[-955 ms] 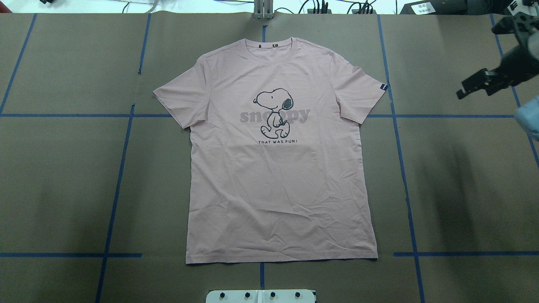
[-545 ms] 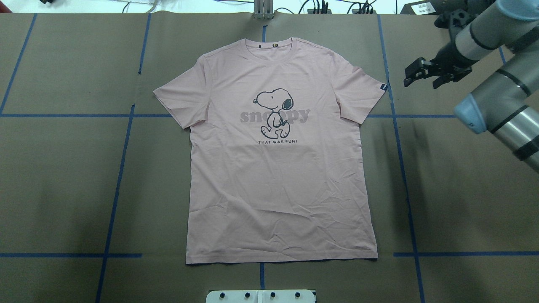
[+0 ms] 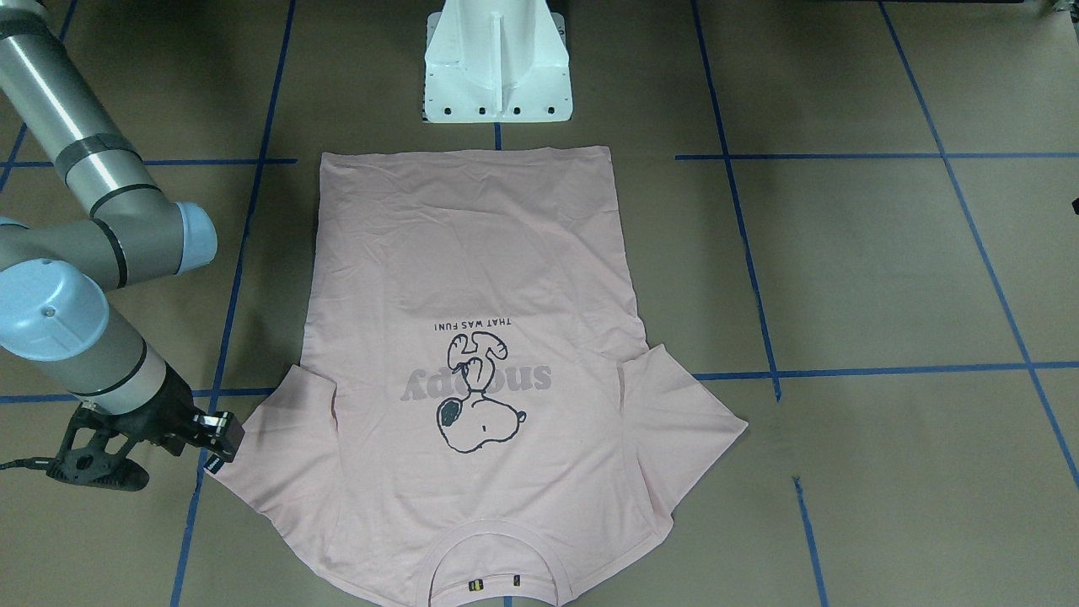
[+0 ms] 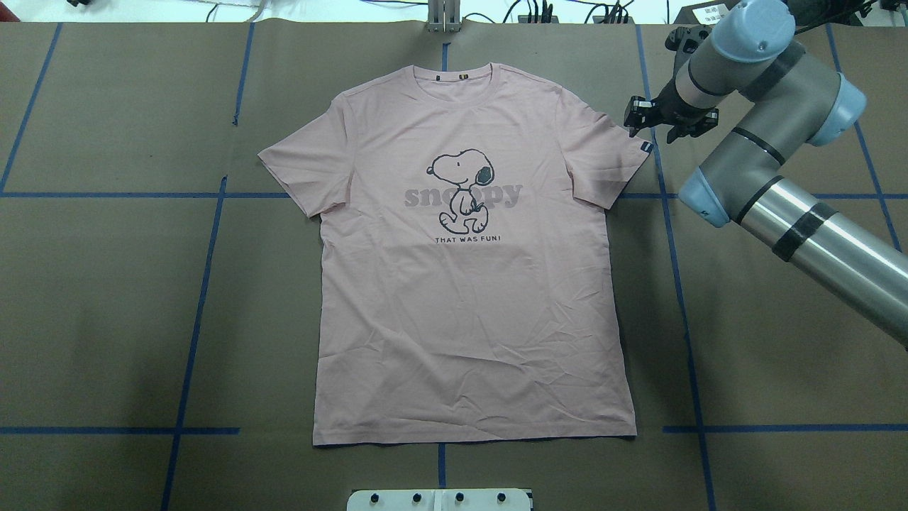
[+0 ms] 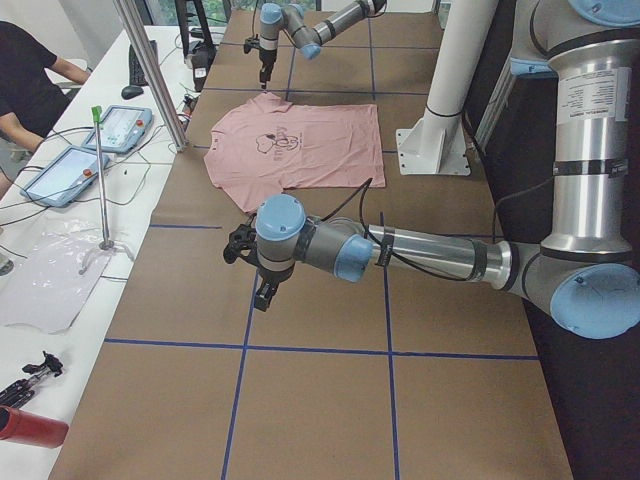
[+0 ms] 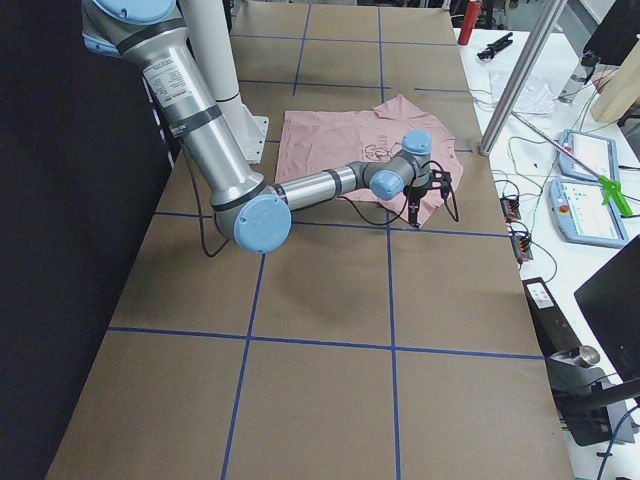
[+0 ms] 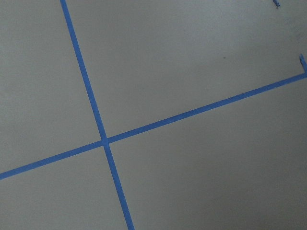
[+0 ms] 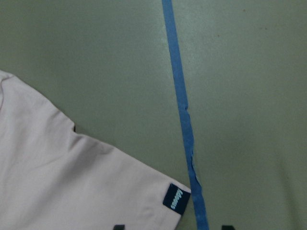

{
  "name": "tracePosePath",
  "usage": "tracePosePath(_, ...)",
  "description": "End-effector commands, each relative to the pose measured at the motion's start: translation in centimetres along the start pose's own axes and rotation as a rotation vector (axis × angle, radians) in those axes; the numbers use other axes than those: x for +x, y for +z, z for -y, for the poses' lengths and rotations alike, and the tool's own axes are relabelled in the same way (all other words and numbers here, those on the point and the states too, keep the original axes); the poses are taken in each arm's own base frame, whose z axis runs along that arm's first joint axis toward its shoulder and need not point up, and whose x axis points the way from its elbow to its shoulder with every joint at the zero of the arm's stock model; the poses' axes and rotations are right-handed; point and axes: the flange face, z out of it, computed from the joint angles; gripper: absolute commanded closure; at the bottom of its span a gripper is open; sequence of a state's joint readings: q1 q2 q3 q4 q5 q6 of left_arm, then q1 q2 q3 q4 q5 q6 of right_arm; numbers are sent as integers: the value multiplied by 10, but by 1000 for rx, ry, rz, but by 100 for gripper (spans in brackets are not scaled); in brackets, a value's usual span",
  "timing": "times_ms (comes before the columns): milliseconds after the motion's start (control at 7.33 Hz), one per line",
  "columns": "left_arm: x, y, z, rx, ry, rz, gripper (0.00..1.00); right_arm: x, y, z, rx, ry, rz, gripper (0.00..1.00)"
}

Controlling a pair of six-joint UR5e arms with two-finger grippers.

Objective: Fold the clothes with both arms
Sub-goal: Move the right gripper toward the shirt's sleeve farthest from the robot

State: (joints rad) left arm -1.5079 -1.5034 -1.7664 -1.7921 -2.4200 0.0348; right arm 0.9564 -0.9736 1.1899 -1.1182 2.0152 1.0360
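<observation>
The pale pink T-shirt [image 4: 468, 298] lies flat and face up on the brown table, collar at the far side; it also shows in the front-facing view [image 3: 472, 253]. My right gripper [image 4: 640, 117] hovers open just above and beside the end of the shirt's right-hand sleeve, close to the small black tag [image 4: 645, 147]. The right wrist view shows that sleeve corner [image 8: 57, 182] with the tag [image 8: 176, 198], and two fingertips apart at the bottom edge. My left gripper [image 5: 260, 288] shows only in the left side view, over bare table far from the shirt; it is open.
Blue tape lines [image 4: 191, 341] grid the brown paper table. The white pedestal base [image 3: 497, 59] stands at the robot's edge by the shirt's hem. A metal pole [image 5: 150, 70], control tablets [image 5: 120, 125] and a seated person [image 5: 30, 70] are along the far side.
My right arm has swung in from the right edge towards the shirt, and its gripper now hangs by the right-hand sleeve. The shirt has not moved.
</observation>
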Motion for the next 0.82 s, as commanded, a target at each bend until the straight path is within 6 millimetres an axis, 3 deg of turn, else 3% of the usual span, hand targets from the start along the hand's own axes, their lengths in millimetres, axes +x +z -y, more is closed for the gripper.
tracePosePath(0,2,-2,2,5,7,0,0,-3,13,11,24,10,-43,30)
tracePosePath(682,3,-3,2,8,12,0,0,2,34,-3,-5,5,-69,38)
